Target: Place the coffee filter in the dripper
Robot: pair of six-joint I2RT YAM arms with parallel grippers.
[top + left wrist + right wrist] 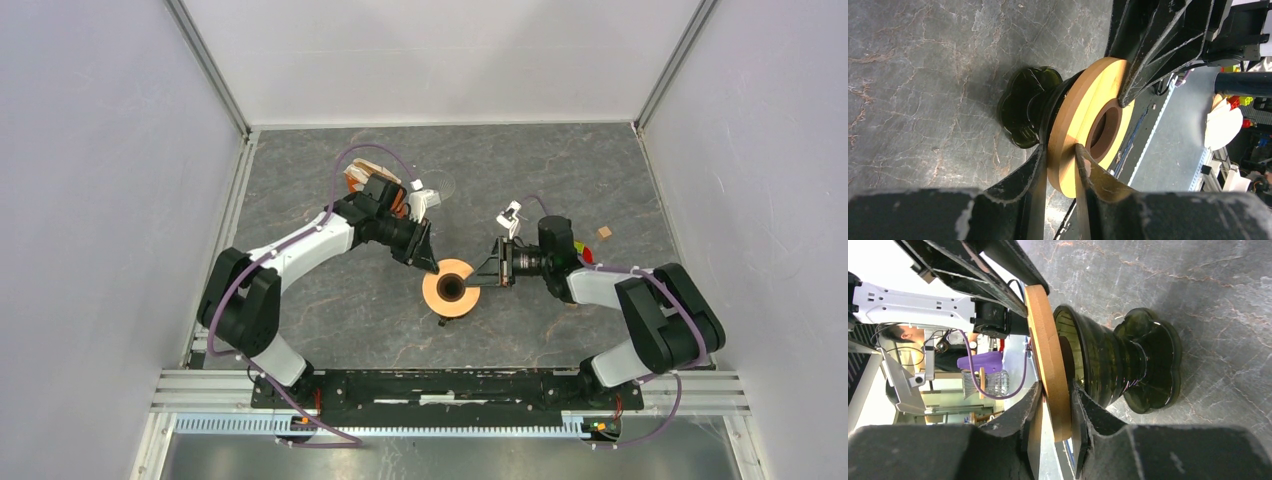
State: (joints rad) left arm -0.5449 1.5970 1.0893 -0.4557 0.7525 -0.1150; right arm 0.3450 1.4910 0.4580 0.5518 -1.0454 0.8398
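Dripper (440, 303) sits mid-table (560, 170), a dark vessel (1128, 355); the filter's tan wooden collar shows clearly. L end effector (1059, 147) is narrow, pinching collar rim. R end effector (1055, 386) straddles rim on other side, also narrow; can't tell if it grips. Filter in L at least. So prob. one arm must lower it into dripper: keep L hold firm, back R off level w/o nudging collar.

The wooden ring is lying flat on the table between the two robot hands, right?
No. The wooden ring is between the left gripper and the right gripper, but not flat on the table: it is held over a dark glass vessel. The right wrist view shows it.
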